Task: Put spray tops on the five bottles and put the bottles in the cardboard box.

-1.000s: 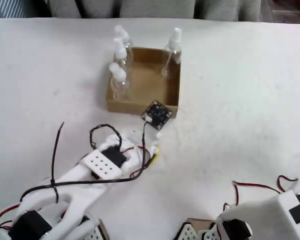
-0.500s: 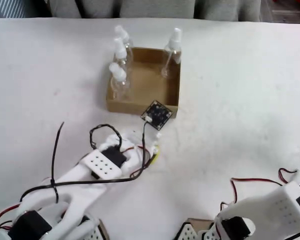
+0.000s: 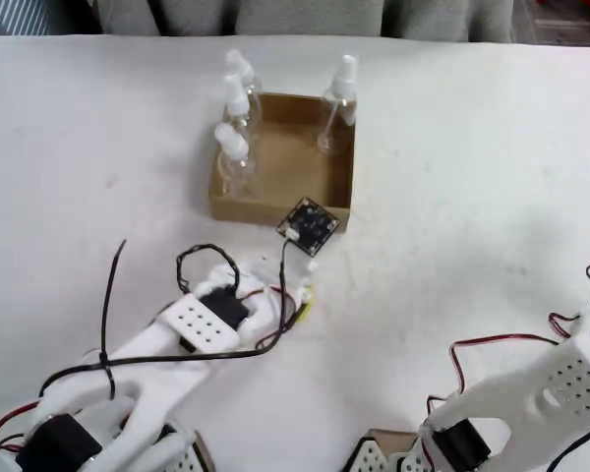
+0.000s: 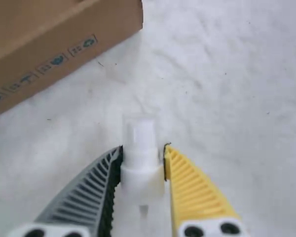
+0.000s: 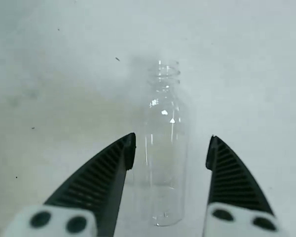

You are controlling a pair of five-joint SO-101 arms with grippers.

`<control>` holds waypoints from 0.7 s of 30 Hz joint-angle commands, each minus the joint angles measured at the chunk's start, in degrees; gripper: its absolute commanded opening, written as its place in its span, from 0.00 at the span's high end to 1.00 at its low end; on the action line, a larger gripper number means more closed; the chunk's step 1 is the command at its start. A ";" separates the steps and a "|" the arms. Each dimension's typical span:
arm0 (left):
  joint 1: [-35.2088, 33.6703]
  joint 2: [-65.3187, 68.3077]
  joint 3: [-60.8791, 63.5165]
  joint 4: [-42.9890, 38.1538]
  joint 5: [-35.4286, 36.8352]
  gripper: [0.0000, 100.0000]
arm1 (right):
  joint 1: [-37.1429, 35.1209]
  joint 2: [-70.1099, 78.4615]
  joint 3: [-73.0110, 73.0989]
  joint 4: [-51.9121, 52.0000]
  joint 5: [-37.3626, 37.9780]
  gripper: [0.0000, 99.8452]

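Note:
The cardboard box [image 3: 338, 197] stands at the table's far middle and holds several clear bottles [image 3: 234, 149] with white spray tops. My left gripper [image 4: 143, 148] is shut on a white spray top [image 4: 139, 136], just short of the box's near wall [image 4: 54, 44]; in the high view the left gripper [image 3: 301, 295] hangs over the table in front of the box. My right gripper [image 5: 171, 138] is open, with one finger on each side of a clear bottle [image 5: 164, 123]. This bottle has no top and lies on the table.
A small black circuit board [image 3: 310, 224] sits at the box's near right corner. Black and red cables [image 3: 202, 261] loop over the left arm. The right arm [image 3: 531, 393] stretches toward the table's right edge. White tabletop [image 3: 452, 177] surrounds the box.
The right arm has swung out and stretched toward the right edge of the table. The left arm and the spray top in its grip have stayed put.

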State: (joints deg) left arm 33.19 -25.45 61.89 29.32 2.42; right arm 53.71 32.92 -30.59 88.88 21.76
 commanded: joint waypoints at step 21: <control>-0.57 -2.68 -0.70 -1.49 -0.62 0.98 | -0.22 5.85 -5.54 1.54 -2.11 0.76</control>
State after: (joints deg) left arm 33.19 -25.45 61.89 29.32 2.42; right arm 53.71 39.60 -34.02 90.55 20.53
